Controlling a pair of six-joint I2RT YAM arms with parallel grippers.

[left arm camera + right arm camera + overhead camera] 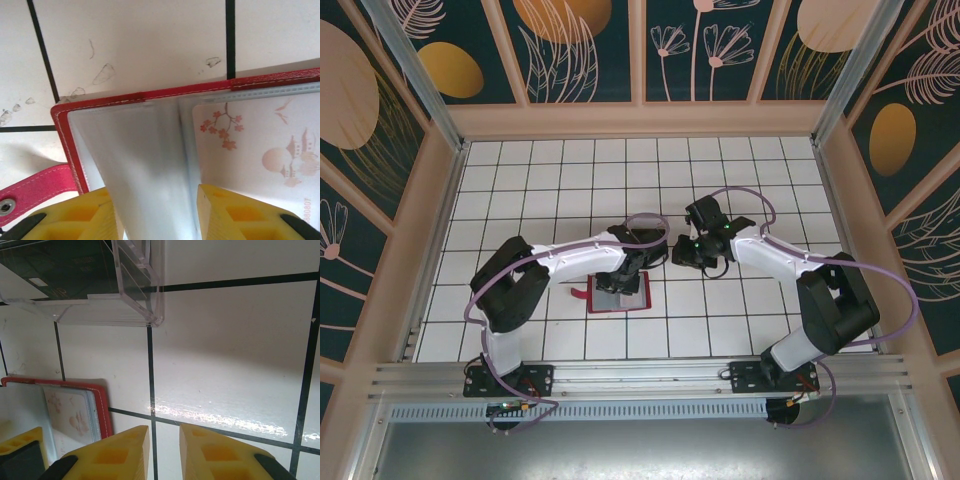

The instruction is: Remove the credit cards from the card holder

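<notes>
Item: card holder (617, 308), red, lying open and flat on the table (550, 180), grey inner side up, long axis from 9 to 3 o'clock in the top view. Position: directly beneath my left jaws, by far the nearer pair; my right jaws stood apart from it at its 2 o'clock. Left jaws: partly apart, yellow fingers (85, 215) astride a clear sleeve leaf (150, 165) that rose between them along the 12-to-6 line; I could not tell whether they pressed it. Contents: one credit card (250, 145), pale with a blossom-and-pagoda print, sat in the pocket at 3 o'clock of that leaf, just beside the finger at 5 o'clock of the wrist view; red tab (35, 187) at 8 o'clock. Right jaws: narrow, nothing between them, over bare tile; clear plastic box (135, 295) at their 11 o'clock. Surface: glossy white tile with dark grid lines, probably slick under a thin card. Room: I judged there was open tile on every side of the holder.
</notes>
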